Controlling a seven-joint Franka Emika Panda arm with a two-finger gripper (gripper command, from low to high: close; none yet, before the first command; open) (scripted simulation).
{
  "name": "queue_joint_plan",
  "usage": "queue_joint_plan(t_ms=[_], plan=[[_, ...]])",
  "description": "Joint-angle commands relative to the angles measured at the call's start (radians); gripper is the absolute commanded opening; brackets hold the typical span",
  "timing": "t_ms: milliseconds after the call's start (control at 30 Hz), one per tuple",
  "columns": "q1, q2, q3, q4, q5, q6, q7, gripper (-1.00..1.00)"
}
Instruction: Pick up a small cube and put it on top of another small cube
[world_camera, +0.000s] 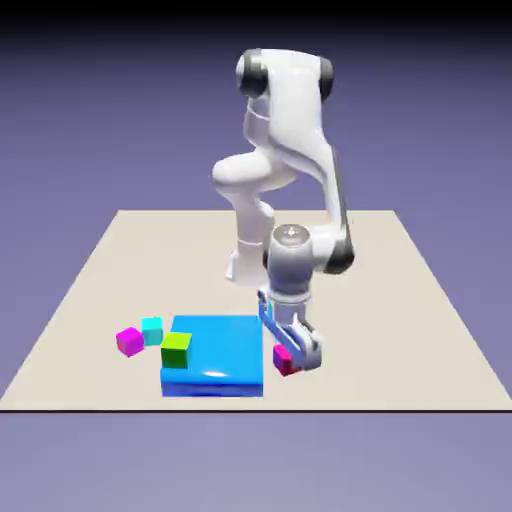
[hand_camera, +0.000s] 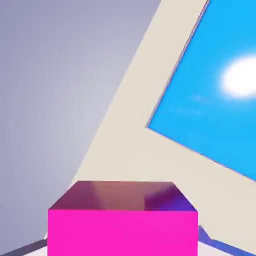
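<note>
Blue-violet backdrop is surrounding a beige table, bearing no readable writing. The gripper is pinching the small cube just beside a blue slab, whose top is carrying a green cube; cyan and magenta cubes are sitting nearby.

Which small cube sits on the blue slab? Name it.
The green cube, on the slab's corner; the cyan cube and magenta cube rest on the table.
</note>
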Motion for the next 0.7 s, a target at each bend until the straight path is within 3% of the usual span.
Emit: queue_joint_plan(t_ms=[0,567,667], plan=[[-0.036,-0.014,0.013,0.000,-0.014,-0.013,-0.036,-1.00],[-0.651,-0.255,0.230,0.006,-0.240,-0.219,-0.661,-1.00],[-0.656,-0.184,0.236,-0.010,-0.223,-0.132,-0.672,-1.00]])
